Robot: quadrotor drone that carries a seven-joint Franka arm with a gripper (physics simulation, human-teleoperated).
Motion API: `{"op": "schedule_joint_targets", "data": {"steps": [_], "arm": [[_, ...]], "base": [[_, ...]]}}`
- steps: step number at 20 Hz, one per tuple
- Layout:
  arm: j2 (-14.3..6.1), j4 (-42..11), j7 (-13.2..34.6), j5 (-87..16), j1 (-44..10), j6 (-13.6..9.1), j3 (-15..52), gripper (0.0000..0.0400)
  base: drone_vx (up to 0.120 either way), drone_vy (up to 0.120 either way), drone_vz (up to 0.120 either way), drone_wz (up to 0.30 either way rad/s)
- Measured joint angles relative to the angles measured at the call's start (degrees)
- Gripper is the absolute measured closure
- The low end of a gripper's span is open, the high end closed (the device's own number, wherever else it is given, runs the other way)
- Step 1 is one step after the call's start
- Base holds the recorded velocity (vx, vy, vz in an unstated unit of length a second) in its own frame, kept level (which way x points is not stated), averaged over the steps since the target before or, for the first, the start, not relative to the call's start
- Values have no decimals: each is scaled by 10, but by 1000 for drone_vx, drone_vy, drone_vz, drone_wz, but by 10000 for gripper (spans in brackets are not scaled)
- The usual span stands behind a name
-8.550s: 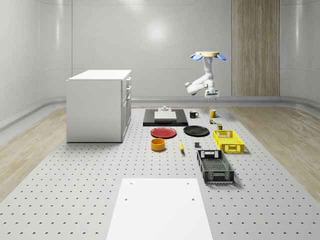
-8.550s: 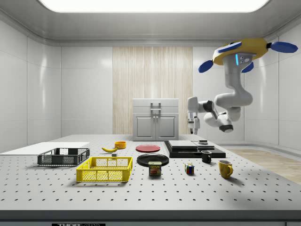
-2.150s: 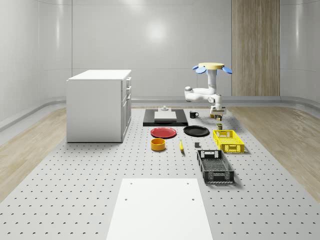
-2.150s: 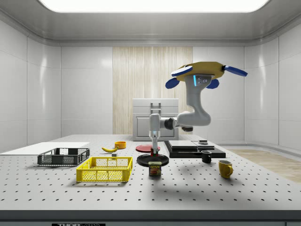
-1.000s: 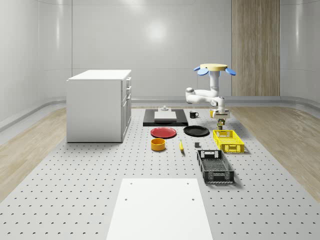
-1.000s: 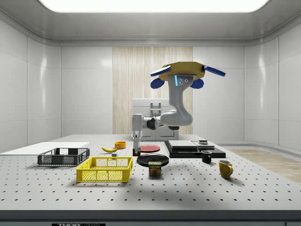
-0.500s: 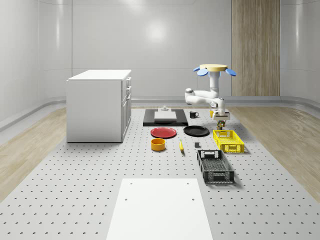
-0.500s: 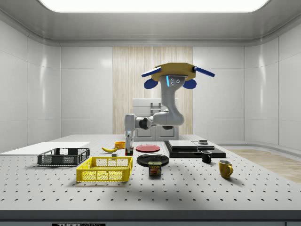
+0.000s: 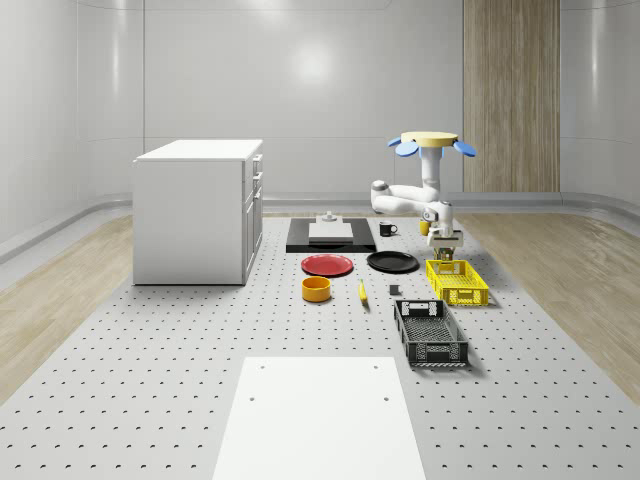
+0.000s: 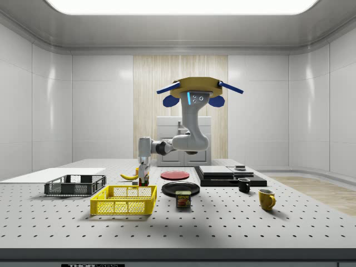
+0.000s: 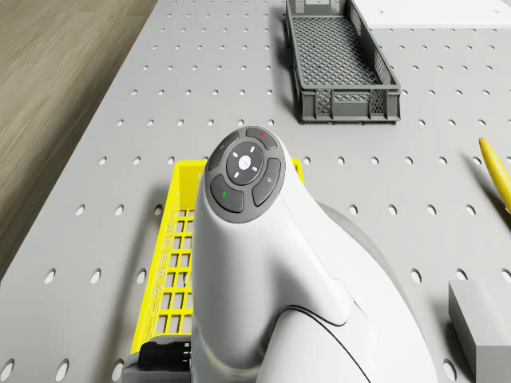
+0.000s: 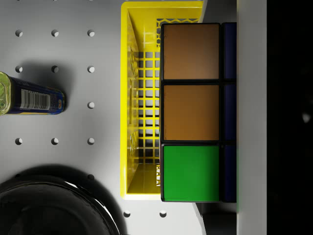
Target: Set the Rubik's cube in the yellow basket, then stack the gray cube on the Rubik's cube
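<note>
In the side view you see the gripper clamped on the Rubik's cube, above the yellow basket at its right end; the drone hovers further right. The wrist view adds the cube's orange and green faces, and the drone view shows the gray cube on the table.

I see a big gray table full of little holes. On it sit a white cabinet, a white sheet, a dark basket, a yellow basket, a red plate, a black plate, an orange bowl, a banana, a tin can and two mugs.
</note>
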Motion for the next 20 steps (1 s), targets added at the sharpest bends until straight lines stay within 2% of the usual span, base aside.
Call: {"op": "schedule_joint_targets", "data": {"steps": [5,9,20], "arm": [[-3,0,0,1,0,3,0,75],[-5,0,1,2,-1,5,1,75],[-11,11,1,-58,-9,30,-64,75]], "base": [[120,0,-120,0],[120,0,-10,0],[0,0,0,0]]}}
